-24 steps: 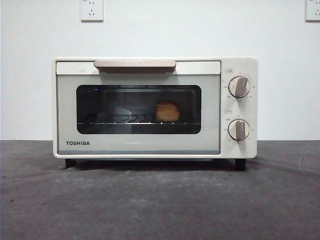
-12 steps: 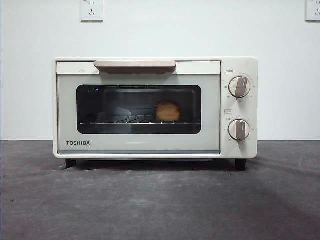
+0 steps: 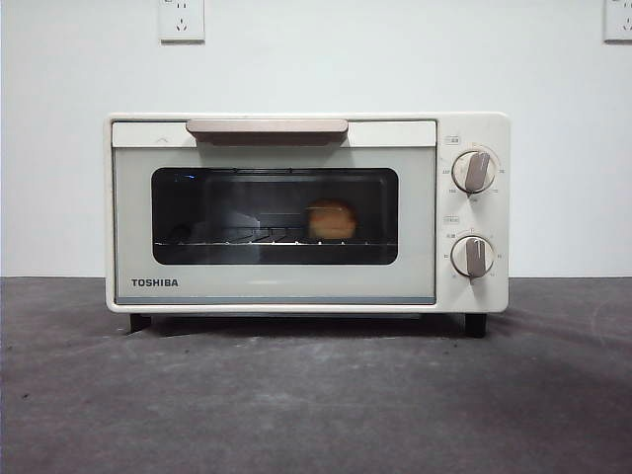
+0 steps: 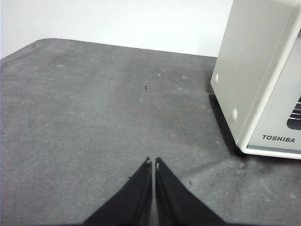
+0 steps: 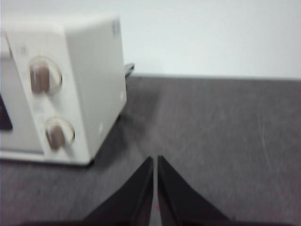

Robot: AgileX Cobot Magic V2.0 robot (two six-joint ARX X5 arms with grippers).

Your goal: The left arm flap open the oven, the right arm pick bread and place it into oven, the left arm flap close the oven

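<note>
A cream-white oven (image 3: pixel 306 212) stands on my dark grey table (image 3: pixel 316 395), door shut, its beige handle (image 3: pixel 267 128) across the top. Through the dark window, the bread (image 3: pixel 331 219) sits on the wire rack, right of centre. My left gripper (image 4: pixel 152 162) hangs over bare table off the oven's left side, jaws pressed together. My right gripper (image 5: pixel 155 159) hangs near the knob (image 5: pixel 41 77) side; that view is blurred, but its jaws look closed too.

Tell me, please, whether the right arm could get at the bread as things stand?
Probably not: the bread sits on the rack inside the oven, whose door is shut, and the right hand hangs off to the oven's side.
</note>
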